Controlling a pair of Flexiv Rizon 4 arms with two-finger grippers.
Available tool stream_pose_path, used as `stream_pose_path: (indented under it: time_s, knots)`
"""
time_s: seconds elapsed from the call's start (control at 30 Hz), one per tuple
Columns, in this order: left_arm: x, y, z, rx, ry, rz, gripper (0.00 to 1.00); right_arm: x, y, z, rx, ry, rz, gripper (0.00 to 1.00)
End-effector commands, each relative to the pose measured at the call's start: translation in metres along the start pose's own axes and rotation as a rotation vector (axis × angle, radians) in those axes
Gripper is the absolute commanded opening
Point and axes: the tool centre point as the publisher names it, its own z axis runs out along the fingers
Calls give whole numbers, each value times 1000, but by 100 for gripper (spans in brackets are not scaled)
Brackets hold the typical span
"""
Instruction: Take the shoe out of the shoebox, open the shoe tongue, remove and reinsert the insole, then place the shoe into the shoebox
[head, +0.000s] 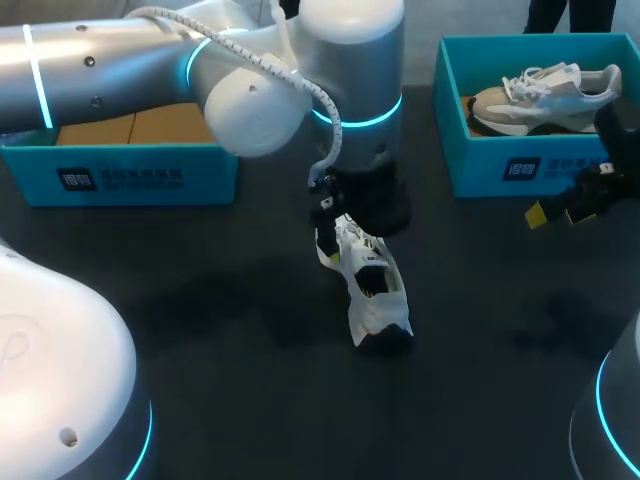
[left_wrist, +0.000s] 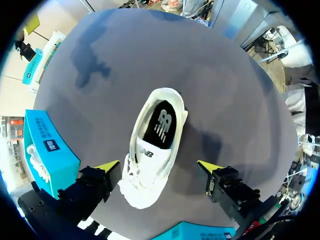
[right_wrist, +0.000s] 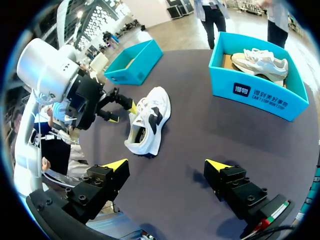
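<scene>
A white sneaker (head: 372, 292) lies on the dark table near the middle, its opening up and a black insole (left_wrist: 161, 125) showing inside. My left gripper (head: 350, 240) hangs right above it, open. In the left wrist view the sneaker (left_wrist: 152, 155) lies between and below the widely spread fingers of the left gripper (left_wrist: 159, 167), and neither finger clasps it. My right gripper (right_wrist: 166, 165) is open and holds nothing, off to the right of the sneaker (right_wrist: 147, 120). In the head view the right gripper (head: 556, 213) sits just in front of the right shoebox (head: 520, 165).
The right teal shoebox (right_wrist: 257, 92) holds a second pale sneaker (head: 545, 95). Another teal shoebox (head: 120, 170) with a cardboard floor stands at the back left, partly under my left arm. Bare dark table lies between the boxes and around the sneaker.
</scene>
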Motion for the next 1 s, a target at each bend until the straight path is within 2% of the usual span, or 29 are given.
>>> stream_pose_path:
  time_s: [0.03,0.13,0.17,0.3,0.63,0.83,1.0]
  knots:
    - [3,-5,1,-21,-11,-27,100,0,-1,0,-1,-1,1,100]
    - [7,-24,3,-23,0,-185,100,0,-1,0,-1,-1,1,100]
    - [10,-32,4,3,8,-251,100,0,-1,0,-1,-1,1,100]
    - [17,-51,6,19,-27,-452,100,0,-1,0,-1,-1,1,100]
    - [37,-69,8,55,-94,-715,100,0,-1,0,-1,-1,1,100]
    - [44,-80,13,43,-115,-820,100,0,-1,0,-1,-1,1,100]
    - [47,-91,18,21,-91,-910,100,0,-1,0,-1,-1,1,100]
